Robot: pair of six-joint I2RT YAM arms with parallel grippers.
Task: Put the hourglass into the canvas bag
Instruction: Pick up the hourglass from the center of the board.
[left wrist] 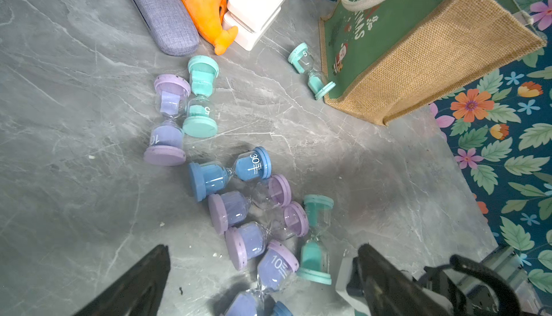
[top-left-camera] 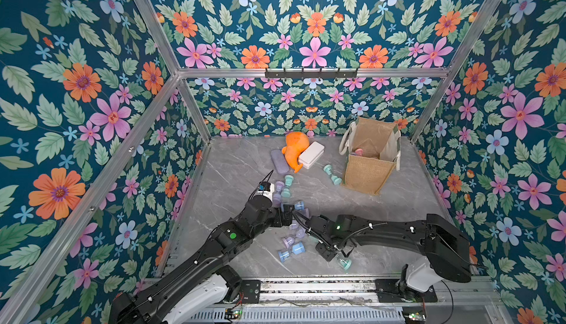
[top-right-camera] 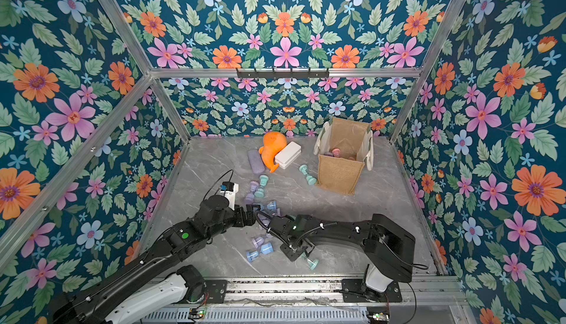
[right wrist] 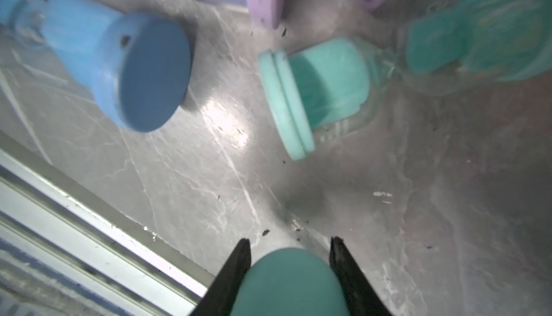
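Counter (top-left-camera: 306, 197): lying cluttered beneath floral walls.
Right end effector (right wrist: 290, 244): clamping the teal hourglass (right wrist: 291, 284).
Left end effector (left wrist: 263, 245): gaping, empty.
Advice: lifting straight, then crossing to the canvas bag (top-left-camera: 366, 172).

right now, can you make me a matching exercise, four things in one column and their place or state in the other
1 canvas bag
2 orange plush
3 right gripper
4 left gripper

A shut on teal hourglass
B open, holding nothing
C upright, hourglasses inside
D between grey case and white box

Pairs: 1-C, 2-D, 3-A, 4-B
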